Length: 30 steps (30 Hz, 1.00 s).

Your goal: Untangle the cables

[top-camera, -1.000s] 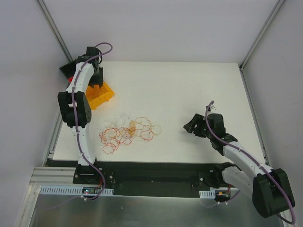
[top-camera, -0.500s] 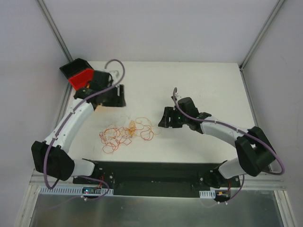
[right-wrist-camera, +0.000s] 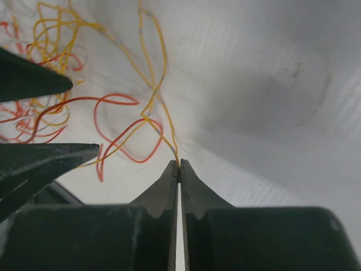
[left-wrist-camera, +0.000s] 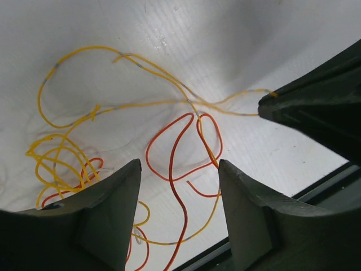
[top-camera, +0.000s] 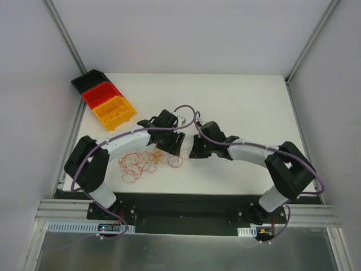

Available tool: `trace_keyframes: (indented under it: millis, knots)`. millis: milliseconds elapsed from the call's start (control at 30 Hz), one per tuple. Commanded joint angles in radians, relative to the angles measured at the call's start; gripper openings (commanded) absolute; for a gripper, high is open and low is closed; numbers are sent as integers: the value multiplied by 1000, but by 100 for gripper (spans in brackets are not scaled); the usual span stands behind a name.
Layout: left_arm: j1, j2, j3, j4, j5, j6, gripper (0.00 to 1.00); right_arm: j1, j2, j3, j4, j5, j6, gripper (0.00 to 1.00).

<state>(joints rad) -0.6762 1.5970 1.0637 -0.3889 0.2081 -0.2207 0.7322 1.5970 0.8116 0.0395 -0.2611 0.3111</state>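
The cables (top-camera: 141, 162) lie in a loose orange, red and yellow tangle near the table's front. My right gripper (right-wrist-camera: 179, 165) is shut on the end of a yellow cable (right-wrist-camera: 152, 96) at the tangle's right edge; in the top view it (top-camera: 194, 150) sits just right of the heap. My left gripper (left-wrist-camera: 177, 169) stands open low over the same edge, with a red cable (left-wrist-camera: 172, 164) running between its fingers, untouched. The yellow cable (left-wrist-camera: 141, 104) stretches across the left wrist view to the right gripper's tip (left-wrist-camera: 271, 96). Both grippers (top-camera: 174, 144) nearly meet.
Three stacked bins, black (top-camera: 90, 80), red (top-camera: 101, 94) and yellow (top-camera: 114, 112), stand at the table's back left; the yellow one holds a few thin wires. The table's front edge (left-wrist-camera: 316, 186) runs close under the grippers.
My left arm swung from the bins down to the tangle's right edge and its gripper opened. My right arm moved left to the tangle and its gripper shut on the yellow cable.
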Motion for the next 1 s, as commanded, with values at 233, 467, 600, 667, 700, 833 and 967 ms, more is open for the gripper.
trace_keyframes:
  millis: [233, 467, 600, 667, 700, 833, 967]
  knots:
    - [-102, -52, 10, -103, -478, -22, 4, 22, -276, 18, -395, 730, 170, 1]
    - [-100, -369, 13, -107, -562, -13, 0, -186, -476, -46, -577, 826, 223, 1]
    - [-100, -526, 57, -108, -627, -12, 0, -365, -600, -92, -514, 764, 117, 1]
    - [-98, -589, 79, -117, -682, -26, 0, -430, -611, -85, -513, 744, 83, 1]
    - [-97, -620, 97, -128, -712, -37, 0, -466, -611, -81, -515, 738, 71, 1]
    - [-89, -703, 218, -163, -741, -40, 0, -591, -592, -65, -543, 769, 28, 1]
    - [-68, -674, 460, -163, -511, -35, 0, -619, -548, -48, -497, 681, -49, 1]
